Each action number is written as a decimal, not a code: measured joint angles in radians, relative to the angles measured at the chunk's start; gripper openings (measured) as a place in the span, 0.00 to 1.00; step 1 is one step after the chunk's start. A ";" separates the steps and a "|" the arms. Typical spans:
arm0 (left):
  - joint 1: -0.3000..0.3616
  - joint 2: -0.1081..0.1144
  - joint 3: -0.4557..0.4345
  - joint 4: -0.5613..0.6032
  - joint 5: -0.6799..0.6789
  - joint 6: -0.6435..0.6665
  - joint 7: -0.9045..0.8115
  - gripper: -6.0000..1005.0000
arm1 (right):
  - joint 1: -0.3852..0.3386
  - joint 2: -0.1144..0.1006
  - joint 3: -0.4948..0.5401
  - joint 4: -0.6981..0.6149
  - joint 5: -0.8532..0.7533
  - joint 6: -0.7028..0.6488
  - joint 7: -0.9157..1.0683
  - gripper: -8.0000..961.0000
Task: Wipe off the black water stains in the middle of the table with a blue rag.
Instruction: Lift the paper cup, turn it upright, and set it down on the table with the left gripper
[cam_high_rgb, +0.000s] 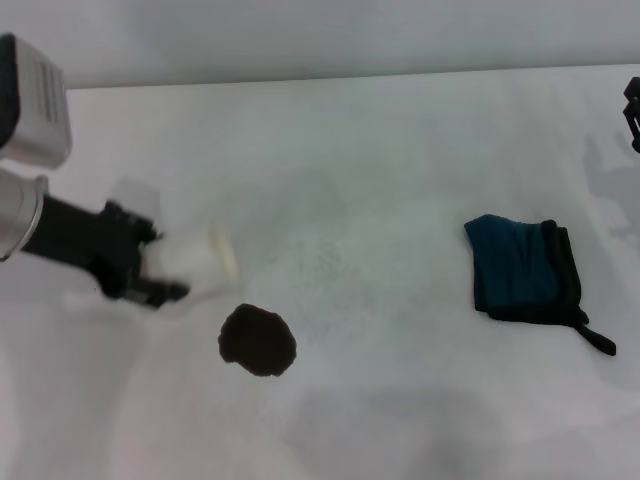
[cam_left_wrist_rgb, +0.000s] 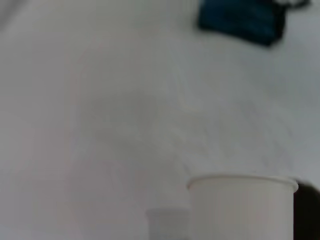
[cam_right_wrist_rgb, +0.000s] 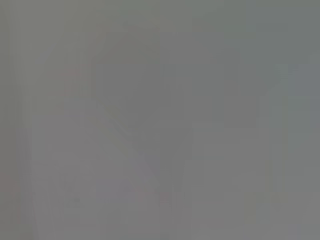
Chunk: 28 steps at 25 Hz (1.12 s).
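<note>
Right up close in the left wrist view is a white paper cup (cam_left_wrist_rgb: 242, 207), so that's the nearest thing going, with a sliver of the black water stains (cam_left_wrist_rgb: 307, 210) peeking out from behind it and the blue rag (cam_left_wrist_rgb: 240, 20) way off past a stretch of bare table (cam_left_wrist_rgb: 100, 100). From the head camera the left gripper (cam_high_rgb: 150, 270) is clamped on that cup (cam_high_rgb: 195, 258), which is tipped over on its side with the rim pointing toward the middle of the table (cam_high_rgb: 400, 150). Using the stain as the landmark: the black water stains (cam_high_rgb: 257, 340) are one dark, roughly round blotch with ragged edges, sitting just below and a bit to the right of the cup's mouth, close but not touching it as far as I can see. The blue rag (cam_high_rgb: 522, 270) is well apart from the stain, off to its right and slightly farther back, lying crumpled flat with black trim and a short black loop trailing off its near right corner. Nothing is touching the rag. The right gripper (cam_high_rgb: 633, 112) is barely in frame at the far right edge, beyond the rag from the stain, and honestly I can't tell whether its fingers are apart or together. Its own wrist view is just a grey blur, no help there.
</note>
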<state>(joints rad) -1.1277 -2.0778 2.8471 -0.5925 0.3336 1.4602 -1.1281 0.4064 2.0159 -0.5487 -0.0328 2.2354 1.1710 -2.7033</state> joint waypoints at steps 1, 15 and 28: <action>0.006 0.000 0.000 0.000 -0.051 -0.008 0.010 0.72 | 0.000 0.000 -0.002 -0.002 -0.001 -0.001 -0.001 0.44; 0.191 -0.001 0.000 0.264 -0.604 -0.292 0.162 0.61 | 0.002 -0.003 -0.004 -0.058 -0.009 -0.032 -0.010 0.44; 0.438 -0.001 -0.001 0.504 -0.881 -0.380 0.417 0.60 | -0.016 -0.005 -0.008 -0.109 -0.010 -0.060 -0.017 0.43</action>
<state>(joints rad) -0.6893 -2.0793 2.8459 -0.0886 -0.5475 1.0799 -0.7109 0.3902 2.0106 -0.5568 -0.1421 2.2252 1.1106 -2.7199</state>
